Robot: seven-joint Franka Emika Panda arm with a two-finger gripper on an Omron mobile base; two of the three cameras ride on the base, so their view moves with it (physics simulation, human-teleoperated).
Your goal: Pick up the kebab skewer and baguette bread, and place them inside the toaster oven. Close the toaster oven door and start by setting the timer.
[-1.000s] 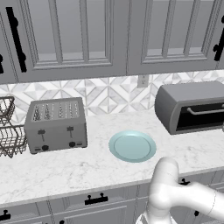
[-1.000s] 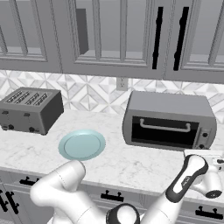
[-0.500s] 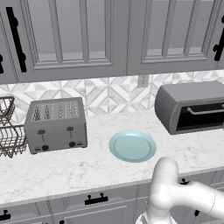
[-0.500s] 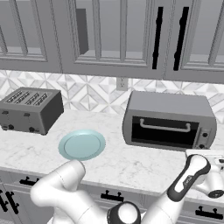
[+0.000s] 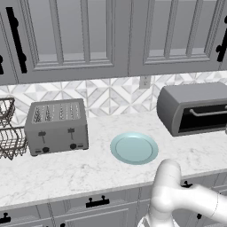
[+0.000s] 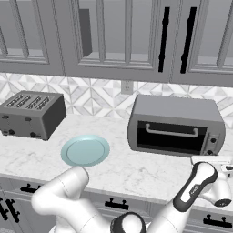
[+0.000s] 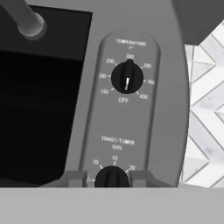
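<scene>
The toaster oven (image 6: 175, 124) stands at the right of the counter with its toaster oven door (image 6: 170, 135) shut. In the hand view I face its control panel (image 7: 127, 113) from close up. My gripper (image 7: 111, 178) is open around the black timer knob (image 7: 111, 175), with one finger (image 7: 75, 177) on each side of it. Above it sits the temperature knob (image 7: 127, 77). The door's black glass (image 7: 39, 100) and the end of its silver handle (image 7: 27, 21) lie to the left. The kebab skewer and baguette bread are out of view.
A bare teal plate (image 5: 134, 148) lies mid-counter. A light grey slot toaster (image 5: 56, 126) stands to its left, with a wire basket (image 5: 6, 133) at the far left edge. Upper cabinets (image 5: 111, 35) hang above, and drawers (image 5: 97, 201) run below the counter edge.
</scene>
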